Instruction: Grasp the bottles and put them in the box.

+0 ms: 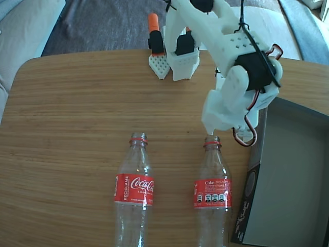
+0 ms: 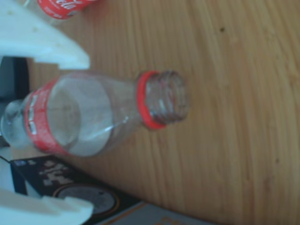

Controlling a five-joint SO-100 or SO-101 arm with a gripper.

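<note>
Two clear, capless Coca-Cola bottles lie on the wooden desk (image 1: 72, 128) in the fixed view, side by side with a strip of bare wood between them, necks pointing toward the far edge and bases running off the lower edge of the picture. The left bottle (image 1: 134, 180) shows its red label with the white script; the right bottle (image 1: 213, 180) shows the label's printed back, and its red neck ring sits just under the lowered white arm. Just right of that bottle lies the box (image 1: 288, 170), shallow and dark grey, its black printed side facing the bottle and its grey inside holding neither bottle. In the wrist view the right bottle (image 2: 93, 115) lies across the middle of the picture, its open mouth pointing right, between two white fingers (image 2: 44, 40) that enter from the left; the jaws stand apart, one finger above the bottle and one below, and neither clearly touches the plastic. The box's black side (image 2: 79, 197) shows at the lower edge there, and a bit of the other bottle's red label (image 2: 61, 7) at the top. In the fixed view the gripper's own tips cannot be made out beneath the arm. At the far edge of the desk the arm's white base (image 1: 182, 56) stands beside an orange-topped clamp (image 1: 156, 38).
</note>
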